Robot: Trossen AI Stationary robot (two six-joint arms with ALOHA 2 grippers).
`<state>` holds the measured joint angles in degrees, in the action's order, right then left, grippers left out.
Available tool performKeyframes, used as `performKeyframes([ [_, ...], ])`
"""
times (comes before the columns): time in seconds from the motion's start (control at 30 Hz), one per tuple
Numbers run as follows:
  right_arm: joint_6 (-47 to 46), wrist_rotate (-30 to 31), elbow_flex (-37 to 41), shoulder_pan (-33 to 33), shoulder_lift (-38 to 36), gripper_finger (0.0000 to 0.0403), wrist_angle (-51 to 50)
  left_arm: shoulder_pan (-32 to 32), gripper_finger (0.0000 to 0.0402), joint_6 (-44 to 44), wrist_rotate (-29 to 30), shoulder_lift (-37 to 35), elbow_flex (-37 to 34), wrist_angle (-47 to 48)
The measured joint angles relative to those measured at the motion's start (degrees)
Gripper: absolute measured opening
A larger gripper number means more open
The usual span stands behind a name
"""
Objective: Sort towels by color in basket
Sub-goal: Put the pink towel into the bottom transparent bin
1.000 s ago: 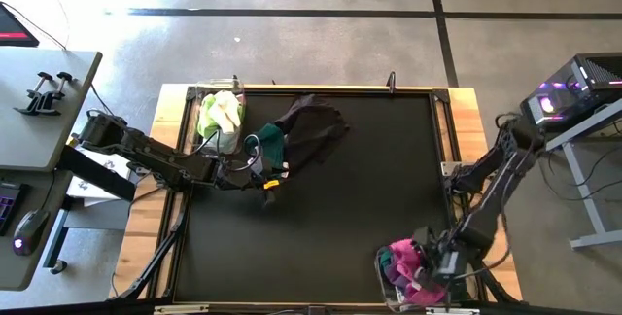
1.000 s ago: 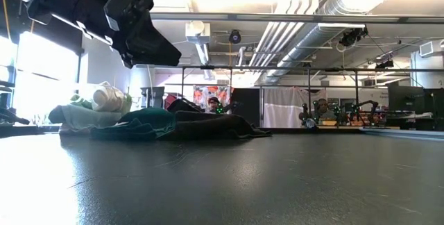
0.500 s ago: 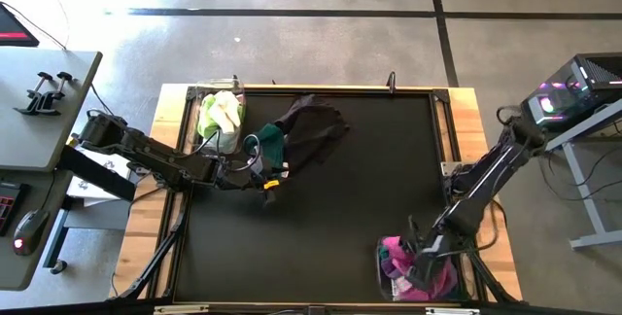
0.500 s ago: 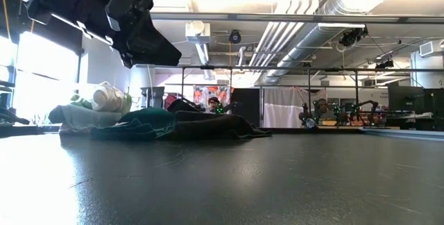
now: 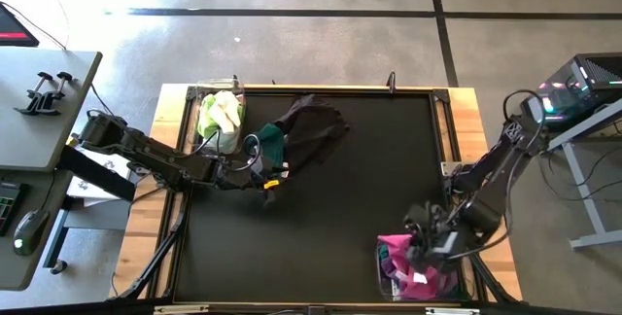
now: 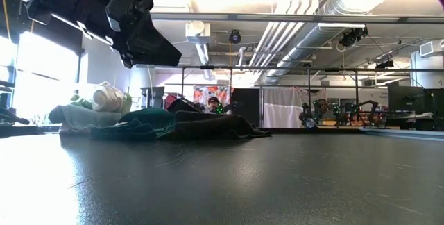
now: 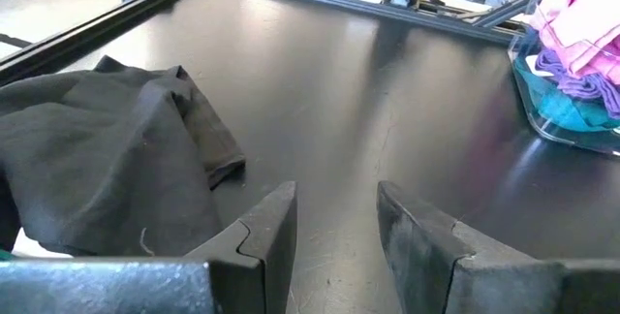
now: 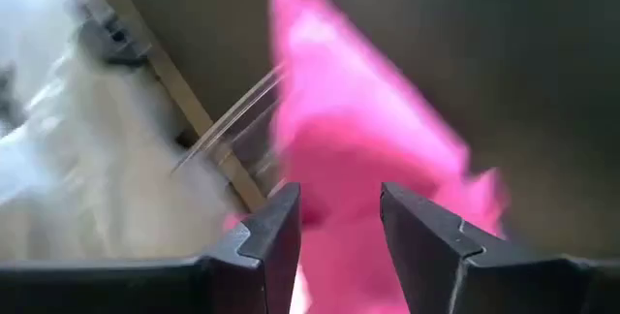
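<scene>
From where I stand, the right gripper (image 5: 425, 249) hangs over the clear basket (image 5: 389, 278) at the table's near right corner, fingers apart and empty, the magenta towel (image 8: 358, 159) just beyond its tips. The left gripper (image 7: 334, 219), fingers spread and empty, hovers beside the black towel (image 5: 309, 125) and dark teal towel (image 5: 271, 143), near the far-left basket (image 5: 206, 94) holding lime and cream towels (image 5: 223, 111).

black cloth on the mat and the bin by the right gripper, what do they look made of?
Black cloth: soft matte woven fabric, probably cotton or microfibre; it lies in limp folds with a hemmed edge. Bin: clear glossy plastic, likely rigid; the towels show through its wall and its rim catches highlights.
</scene>
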<state>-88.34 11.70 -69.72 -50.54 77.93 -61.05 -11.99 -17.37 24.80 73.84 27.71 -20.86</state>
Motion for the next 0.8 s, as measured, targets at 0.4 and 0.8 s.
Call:
performKeyframes([
  [0.4, -0.3, -10.3, 17.6, 1.1, 0.1, 0.0139, 22.6, 0.0, 0.0129, 0.0, 0.1, 0.0, 0.0, 0.0],
  [0.8, -4.1, -10.4, 32.5, -2.1, -0.2, 0.0139, 35.1, 0.0, 0.0129, 0.0, 0.1, 0.0, 0.0, 0.0],
])
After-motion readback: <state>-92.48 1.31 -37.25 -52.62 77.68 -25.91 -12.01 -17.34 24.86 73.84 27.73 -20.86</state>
